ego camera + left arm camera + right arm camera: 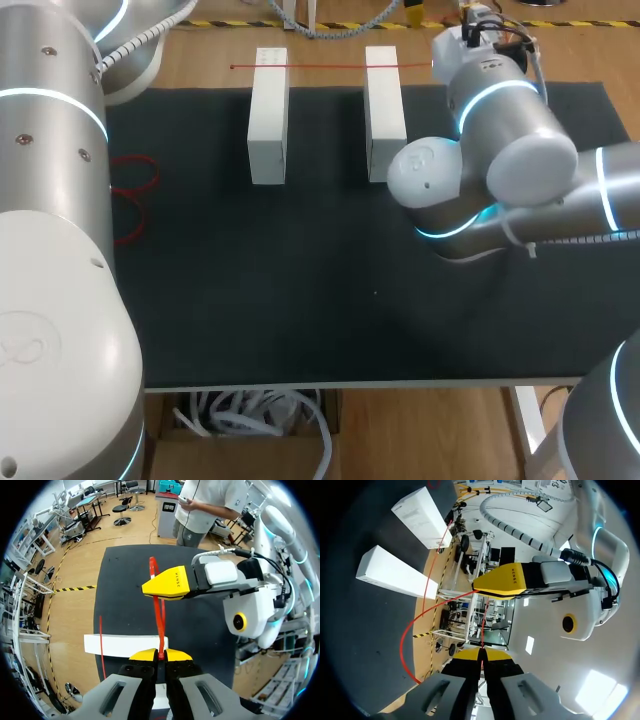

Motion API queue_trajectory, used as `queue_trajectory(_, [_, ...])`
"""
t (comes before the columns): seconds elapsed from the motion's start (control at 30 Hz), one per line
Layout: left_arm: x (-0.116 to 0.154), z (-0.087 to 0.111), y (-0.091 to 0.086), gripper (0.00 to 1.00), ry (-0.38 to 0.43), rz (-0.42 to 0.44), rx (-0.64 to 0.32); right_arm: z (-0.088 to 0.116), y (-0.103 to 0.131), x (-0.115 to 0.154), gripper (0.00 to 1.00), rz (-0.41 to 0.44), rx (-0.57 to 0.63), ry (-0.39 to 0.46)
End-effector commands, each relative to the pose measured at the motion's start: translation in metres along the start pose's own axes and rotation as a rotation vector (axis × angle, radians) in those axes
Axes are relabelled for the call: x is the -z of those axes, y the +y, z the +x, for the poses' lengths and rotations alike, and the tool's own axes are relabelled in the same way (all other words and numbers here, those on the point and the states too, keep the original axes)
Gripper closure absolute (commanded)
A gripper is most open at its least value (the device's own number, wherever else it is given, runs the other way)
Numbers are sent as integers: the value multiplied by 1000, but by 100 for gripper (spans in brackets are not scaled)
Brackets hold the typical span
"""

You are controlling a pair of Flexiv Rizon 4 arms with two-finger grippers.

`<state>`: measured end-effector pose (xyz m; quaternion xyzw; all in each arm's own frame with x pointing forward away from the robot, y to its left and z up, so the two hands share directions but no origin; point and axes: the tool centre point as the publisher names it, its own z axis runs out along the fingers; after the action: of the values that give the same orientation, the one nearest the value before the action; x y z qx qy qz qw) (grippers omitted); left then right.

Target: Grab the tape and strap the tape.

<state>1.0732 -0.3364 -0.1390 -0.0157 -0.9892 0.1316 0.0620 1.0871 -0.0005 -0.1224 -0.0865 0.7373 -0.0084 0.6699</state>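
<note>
Pinched red tape (pixel 159 610) between closed tips of left gripper (pixel 160 654), likewise right gripper (pixel 481 654); ran across two white blocks (pixel 268 115) on black mat (pixel 300 280).

Left arm (pixel 50 250): fat silver-grey cylinders, glowing cyan rings at joints, small dark screws, white ribbed hose. Right arm (pixel 520 150): same grey shells, cyan rings, round caps, black cables at wrist. Left pincer (pixel 160 655), right pincer (pixel 482 655): grey-black finger bodies, yellow tips.

On the mat (pixel 300 300) the left block (pixel 268 115) lies beside the right block (pixel 384 110), tape (pixel 330 67) crossing their far ends.
</note>
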Motion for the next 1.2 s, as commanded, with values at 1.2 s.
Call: queue_trajectory(1.2, [1, -1, -1, 100, 5, -7, 3, 0, 13, -4, 100, -22, 9, 21])
